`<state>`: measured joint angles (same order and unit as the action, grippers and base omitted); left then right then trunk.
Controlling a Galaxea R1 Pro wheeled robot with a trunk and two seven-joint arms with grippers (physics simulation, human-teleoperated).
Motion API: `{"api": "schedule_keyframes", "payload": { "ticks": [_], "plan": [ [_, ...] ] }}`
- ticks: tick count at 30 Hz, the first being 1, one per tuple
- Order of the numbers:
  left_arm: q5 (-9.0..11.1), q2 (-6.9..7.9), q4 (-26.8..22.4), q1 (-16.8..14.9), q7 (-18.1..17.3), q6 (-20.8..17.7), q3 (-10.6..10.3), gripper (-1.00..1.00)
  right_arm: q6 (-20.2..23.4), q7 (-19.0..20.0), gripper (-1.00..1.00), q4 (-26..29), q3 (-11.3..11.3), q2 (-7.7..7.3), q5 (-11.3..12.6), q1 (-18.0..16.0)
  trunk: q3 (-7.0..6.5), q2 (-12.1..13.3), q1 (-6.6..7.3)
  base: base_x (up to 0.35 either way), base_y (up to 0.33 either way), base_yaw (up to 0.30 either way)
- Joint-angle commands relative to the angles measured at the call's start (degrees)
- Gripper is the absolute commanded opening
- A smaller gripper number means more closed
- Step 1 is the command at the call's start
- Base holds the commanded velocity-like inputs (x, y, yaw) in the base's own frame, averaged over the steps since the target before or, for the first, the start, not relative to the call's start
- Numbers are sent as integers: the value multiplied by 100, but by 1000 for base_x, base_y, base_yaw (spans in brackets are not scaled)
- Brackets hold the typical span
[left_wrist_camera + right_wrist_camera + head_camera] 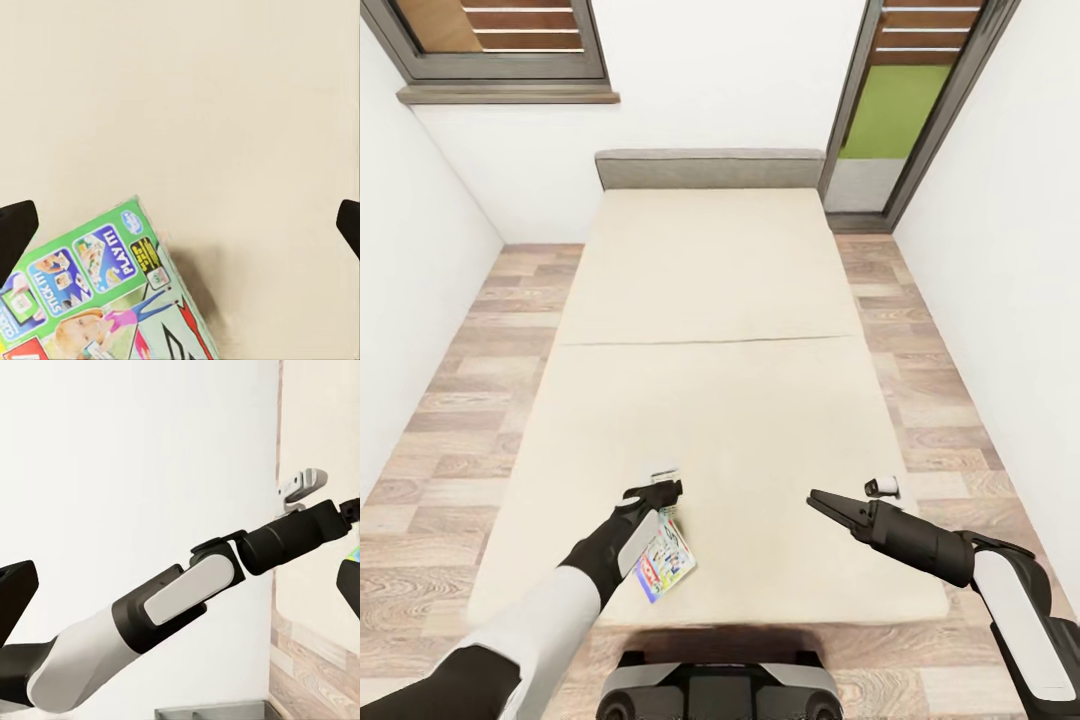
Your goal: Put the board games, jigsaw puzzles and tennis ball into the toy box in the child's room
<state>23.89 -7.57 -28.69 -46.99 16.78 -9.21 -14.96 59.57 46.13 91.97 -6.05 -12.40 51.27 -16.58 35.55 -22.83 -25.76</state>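
A wheeled robot faces the foot of the bed (710, 330) in the child's room, both arms reaching out over the beige mattress. The left gripper (657, 491) hangs directly above a board game (664, 565), its dark fingers spread wide with nothing between them; in the left wrist view the fingertips (16, 232) sit at opposite edges of the frame, well apart, with bare mattress between. The board game lies flat on the mattress just below and toward the robot's side of that gripper, partly hidden under the left forearm in the head view. Its cover (105, 300) shows a green band, cartoon figures and small panels with printed words.

The right gripper (830, 505) hovers over the mattress well to the right of the board game, its fingers pointing toward the left gripper. Whether its jaws are open or closed cannot be told from the head view; in the right wrist view its dark fingertips (16, 585) stand far apart at the frame's edges, holding nothing, and the left arm (195, 592) stretches across in front of a white wall.

Beyond both grippers, a low grey headboard (710, 168) sits against the far wall between two dark-framed windows (500, 40). Wood-plank floor (460, 420) runs along both sides of the bed.
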Motion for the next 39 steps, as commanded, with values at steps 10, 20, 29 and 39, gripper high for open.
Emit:
{"api": "schedule_keyframes", "payload": {
  "ticks": [10, 20, 29, 39],
  "plan": [
    [60, 29, 2, -306, 55, -140, -37, 100, 19, 28, 100, 1, -23, 1, -29, -3, 102, -9, -2, 0, 0, 0],
    [59, 57, 21, -553, 48, -283, -49, 100, 24, 37, 100, 1, -41, -6, -28, -3, 196, -9, -2, 0, 0, 0],
    [63, 67, 43, -634, 51, -420, -51, 100, 27, 44, 100, -2, -45, -8, -28, -3, 280, -9, -2, 0, 0, 0],
    [63, 251, 70, -650, 25, -435, -61, 100, 28, 55, 100, 0, -56, -8, -28, -3, 374, -9, -2, 0, 0, 0]
  ]
}}
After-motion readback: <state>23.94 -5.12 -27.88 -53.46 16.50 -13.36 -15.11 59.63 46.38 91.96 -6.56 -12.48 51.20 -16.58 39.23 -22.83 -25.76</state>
